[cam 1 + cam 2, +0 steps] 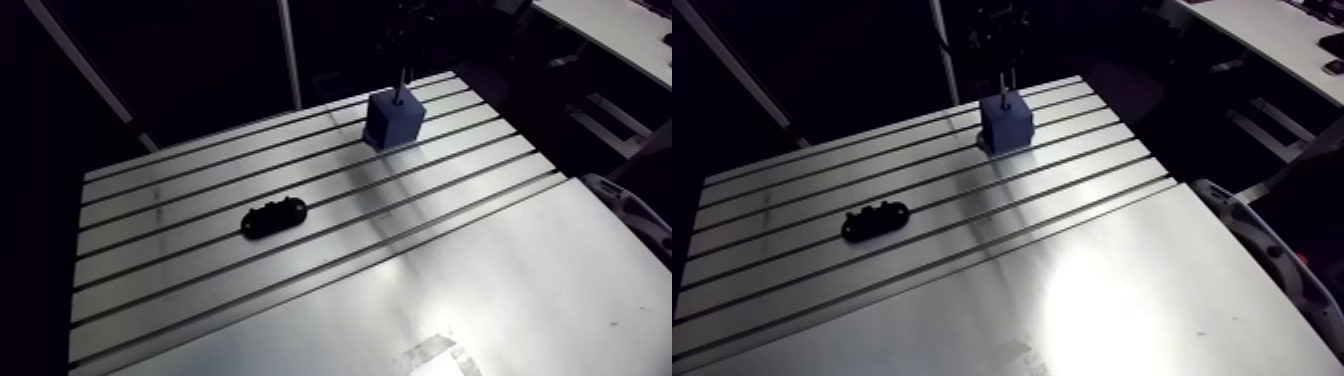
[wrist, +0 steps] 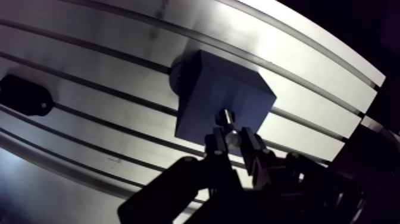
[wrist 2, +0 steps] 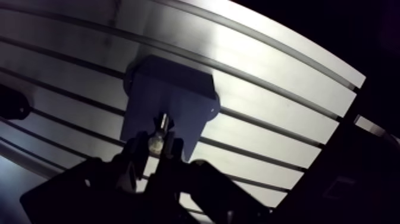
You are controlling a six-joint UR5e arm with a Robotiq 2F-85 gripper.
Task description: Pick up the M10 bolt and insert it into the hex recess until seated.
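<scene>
A blue block (image 1: pixel 393 121) stands near the far edge of the slotted table (image 1: pixel 300 260). A thin metal bolt (image 1: pixel 402 85) stands upright with its lower end at the block's top face. In the wrist view the bolt (image 2: pixel 228 122) sits between the fingertips of my gripper (image 2: pixel 233 142), which is shut on it, directly over the blue block (image 2: pixel 220 98). The recess itself is hidden under the bolt. In the arm view the gripper above the bolt is lost in the dark.
A black oblong part (image 1: pixel 272 217) with small holes lies on the table to the left of the block; it also shows in the wrist view as a black oblong part (image 2: pixel 25 95). A smooth plate (image 1: pixel 480 300) covers the table's near side.
</scene>
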